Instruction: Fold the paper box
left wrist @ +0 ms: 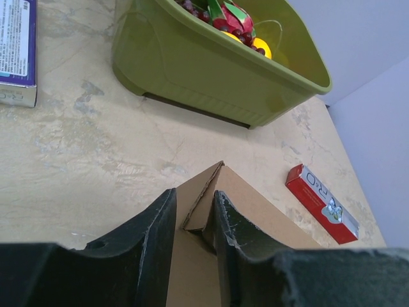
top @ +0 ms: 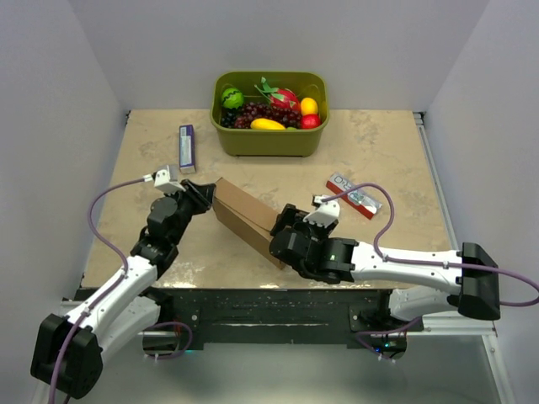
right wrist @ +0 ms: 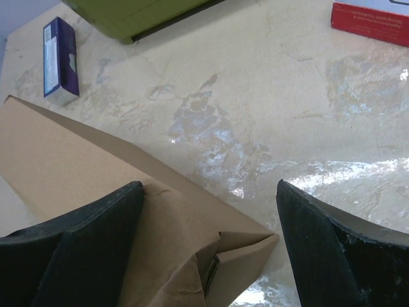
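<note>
The left jaws are parting at one end of the brown cardboard paper box (top: pixel 244 215), while the right jaws gape, released, around its other end.

My paper box (top: pixel 247 217) is plain brown cardboard, half folded into a long shape, lying diagonally on the bench (top: pixel 379 151) (near-right end's a bit crumpled), its far-left corner at my left gripper's parted fingers.
</note>
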Robot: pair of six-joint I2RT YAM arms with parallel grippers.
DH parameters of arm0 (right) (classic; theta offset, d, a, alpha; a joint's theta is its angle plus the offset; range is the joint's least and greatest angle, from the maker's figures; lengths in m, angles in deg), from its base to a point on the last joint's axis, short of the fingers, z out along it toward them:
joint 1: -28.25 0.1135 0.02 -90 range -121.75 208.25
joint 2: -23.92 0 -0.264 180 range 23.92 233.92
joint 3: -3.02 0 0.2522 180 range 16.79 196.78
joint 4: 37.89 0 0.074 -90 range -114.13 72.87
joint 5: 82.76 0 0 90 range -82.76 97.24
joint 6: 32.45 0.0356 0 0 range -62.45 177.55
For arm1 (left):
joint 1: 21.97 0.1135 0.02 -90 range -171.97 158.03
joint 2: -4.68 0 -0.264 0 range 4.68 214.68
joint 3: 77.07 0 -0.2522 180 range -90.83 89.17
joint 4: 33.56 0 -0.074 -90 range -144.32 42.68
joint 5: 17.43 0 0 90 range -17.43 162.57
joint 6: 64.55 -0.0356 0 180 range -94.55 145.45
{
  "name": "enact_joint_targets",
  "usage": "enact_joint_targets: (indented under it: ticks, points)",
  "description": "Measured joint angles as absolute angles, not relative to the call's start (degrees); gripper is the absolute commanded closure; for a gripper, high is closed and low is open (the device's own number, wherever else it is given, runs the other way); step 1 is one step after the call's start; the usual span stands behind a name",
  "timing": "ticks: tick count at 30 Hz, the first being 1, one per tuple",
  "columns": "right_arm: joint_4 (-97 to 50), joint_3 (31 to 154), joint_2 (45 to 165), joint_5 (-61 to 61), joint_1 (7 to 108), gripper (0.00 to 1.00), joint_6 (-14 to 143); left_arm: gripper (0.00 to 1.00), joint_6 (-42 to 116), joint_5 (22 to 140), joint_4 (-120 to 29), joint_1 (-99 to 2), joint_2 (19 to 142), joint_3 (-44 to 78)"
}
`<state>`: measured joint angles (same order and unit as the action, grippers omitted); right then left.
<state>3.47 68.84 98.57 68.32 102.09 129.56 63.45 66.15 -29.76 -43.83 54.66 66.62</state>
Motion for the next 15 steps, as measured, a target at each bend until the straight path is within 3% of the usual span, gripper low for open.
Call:
enact_joint_targets:
  ticks: [4, 15]
  points:
    - [5.4, 71.3, 98.8, 66.5, 101.7, 0.01, 124.6, 0.56, 63.3, 65.8, -31.7, -43.7, 54.0, 66.1]
    - [8.8, 81.7, 101.9, 52.5, 98.7, 0.01, 102.9, 0.36, 56.4, 66.7, -45.9, -43.6, 57.2, 55.9]
